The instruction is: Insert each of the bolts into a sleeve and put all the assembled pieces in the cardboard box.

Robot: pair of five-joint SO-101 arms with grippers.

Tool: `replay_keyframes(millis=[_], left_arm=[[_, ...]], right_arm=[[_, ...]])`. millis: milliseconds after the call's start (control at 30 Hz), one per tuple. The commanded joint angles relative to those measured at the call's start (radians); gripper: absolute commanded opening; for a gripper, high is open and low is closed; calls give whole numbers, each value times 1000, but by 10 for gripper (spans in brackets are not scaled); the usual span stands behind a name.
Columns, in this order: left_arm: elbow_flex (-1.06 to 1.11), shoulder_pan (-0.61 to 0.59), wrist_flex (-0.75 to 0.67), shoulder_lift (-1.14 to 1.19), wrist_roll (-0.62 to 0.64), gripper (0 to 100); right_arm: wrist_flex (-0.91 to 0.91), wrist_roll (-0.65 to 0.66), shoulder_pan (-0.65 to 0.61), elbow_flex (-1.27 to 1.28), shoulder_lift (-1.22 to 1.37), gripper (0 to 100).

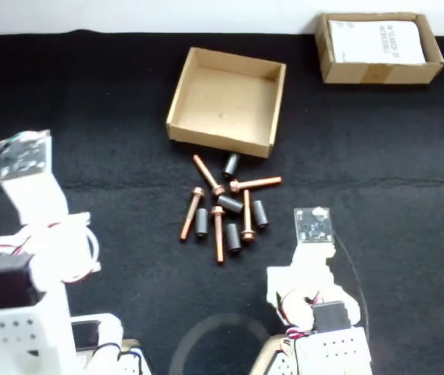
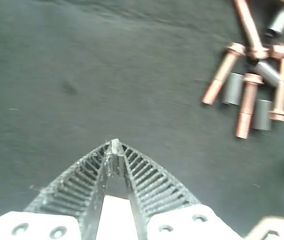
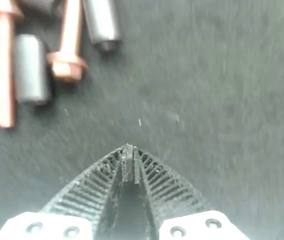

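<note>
Several copper bolts [image 1: 218, 233] and grey sleeves [image 1: 202, 222] lie loose in a cluster on the black mat, just in front of the open cardboard box [image 1: 181, 94], which holds nothing. No bolt sits in a sleeve. My left gripper [image 2: 114, 145] is shut with nothing in it over bare mat, well to the left of the cluster; several bolts [image 2: 223, 74] and sleeves show farther off. My right gripper [image 3: 128, 149] is shut and holds nothing, close to the cluster's right side, near a bolt [image 3: 69, 50] and a sleeve [image 3: 29, 67].
A second cardboard box [image 1: 363, 73] with a white sheet inside stands at the back right corner. Black mat [image 1: 112, 117] covers the table, with open room left and right of the cluster. The arm bases stand at the front edge.
</note>
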Motion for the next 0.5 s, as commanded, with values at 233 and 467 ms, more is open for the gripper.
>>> replay_keyframes(millis=[233,467], left_arm=[[-139,168,-28,311,104,14],[-145,168,-219,453,107,14]], right_arm=[[-131,-2,-24,-478,7,170],[145,60,-67,-742,217,319]])
